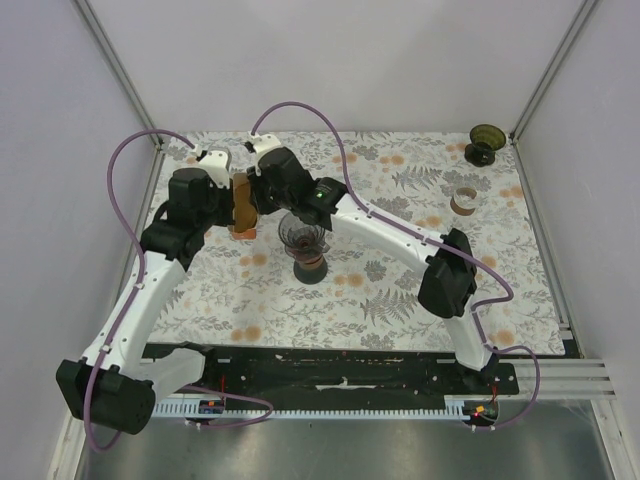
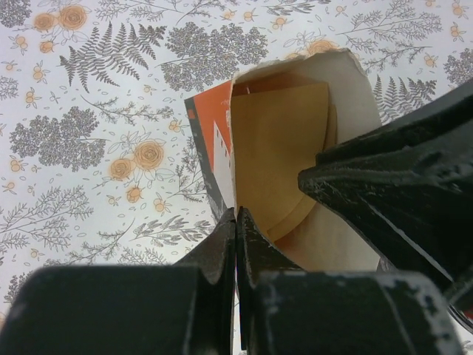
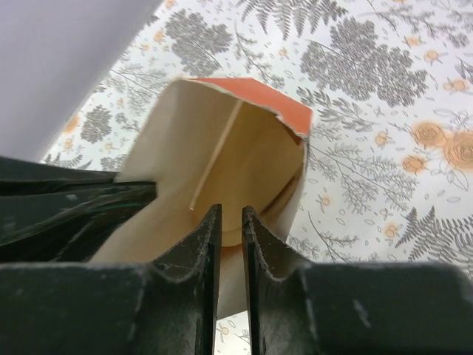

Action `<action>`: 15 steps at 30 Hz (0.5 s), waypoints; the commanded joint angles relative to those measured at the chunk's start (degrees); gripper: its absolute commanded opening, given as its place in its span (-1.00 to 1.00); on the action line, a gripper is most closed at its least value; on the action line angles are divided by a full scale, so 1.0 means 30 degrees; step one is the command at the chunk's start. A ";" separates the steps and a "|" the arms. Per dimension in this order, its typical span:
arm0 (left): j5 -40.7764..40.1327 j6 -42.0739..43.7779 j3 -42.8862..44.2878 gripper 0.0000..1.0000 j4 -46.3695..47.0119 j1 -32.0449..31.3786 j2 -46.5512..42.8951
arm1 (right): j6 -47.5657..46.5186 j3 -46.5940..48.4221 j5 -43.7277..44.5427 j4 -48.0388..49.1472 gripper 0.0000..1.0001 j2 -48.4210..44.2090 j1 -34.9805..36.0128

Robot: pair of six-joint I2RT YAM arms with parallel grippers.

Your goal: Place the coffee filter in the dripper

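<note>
An open orange-and-white filter box (image 1: 240, 205) is held up over the table's back left, with tan paper filters (image 2: 281, 140) stacked inside. My left gripper (image 2: 236, 218) is shut on the box's side wall (image 2: 225, 159) and holds it. My right gripper (image 3: 230, 214) is at the box mouth (image 3: 222, 133), its jaws only a narrow gap apart with nothing between them, just in front of the filters (image 3: 255, 174). The glass dripper (image 1: 302, 237) sits on a brown cup (image 1: 310, 264) just right of the box, with no filter in it.
A dark green dripper (image 1: 485, 143) stands at the back right corner. A brown ring (image 1: 464, 201) lies in front of it. Purple cables loop over both arms. The right arm's fingers (image 2: 384, 177) crowd the box mouth in the left wrist view.
</note>
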 commanded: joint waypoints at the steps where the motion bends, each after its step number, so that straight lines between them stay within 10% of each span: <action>1: 0.0527 -0.0393 0.0127 -0.96 0.0459 -0.0202 -0.0575 | 0.0229 0.0366 0.1355 -0.0602 -0.49 0.0332 -0.0419; 15: 0.2078 -0.0569 0.0155 -0.96 0.0284 -0.0349 -0.0575 | 0.0199 0.1243 0.1448 -0.0398 -0.10 0.1239 -0.0478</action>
